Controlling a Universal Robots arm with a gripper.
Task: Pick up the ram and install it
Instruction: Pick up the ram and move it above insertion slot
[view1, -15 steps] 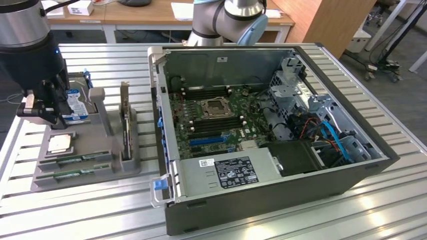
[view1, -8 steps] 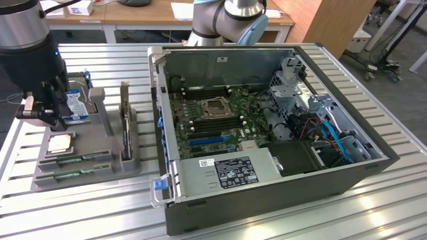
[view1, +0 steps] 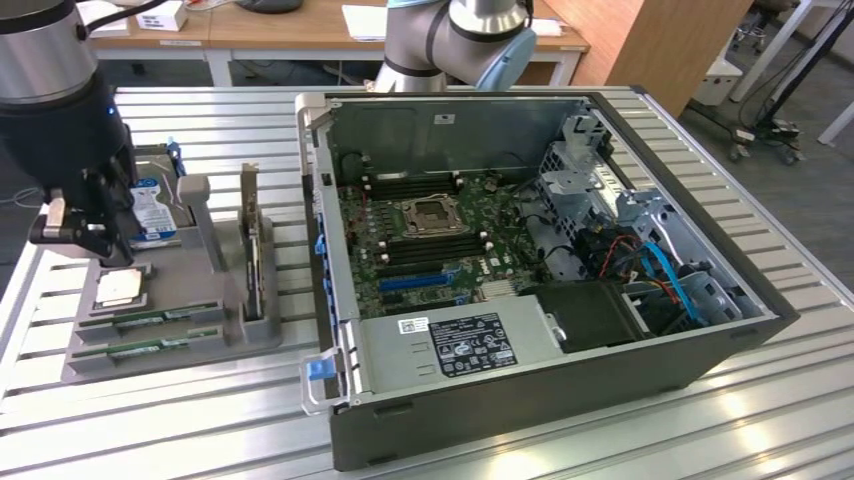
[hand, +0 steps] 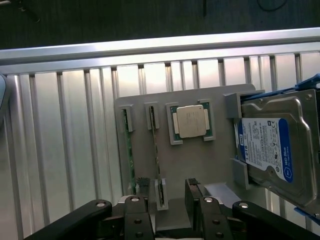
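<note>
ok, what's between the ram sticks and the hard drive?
A CPU, seated in the grey holder between the ram sticks and the hard drive; wrist view.

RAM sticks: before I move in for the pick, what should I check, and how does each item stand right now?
1. The RAM stick and the second stick are seated in the tray: ok.
2. The gripper is open and empty: ok.
3. RAM stick's end lies between the fingers: not yet.
4. The processor and hard drive are apart from the fingers: ok.
5. The computer case is open, motherboard exposed: ok.
6. Memory slot latches open: cannot tell.
</note>
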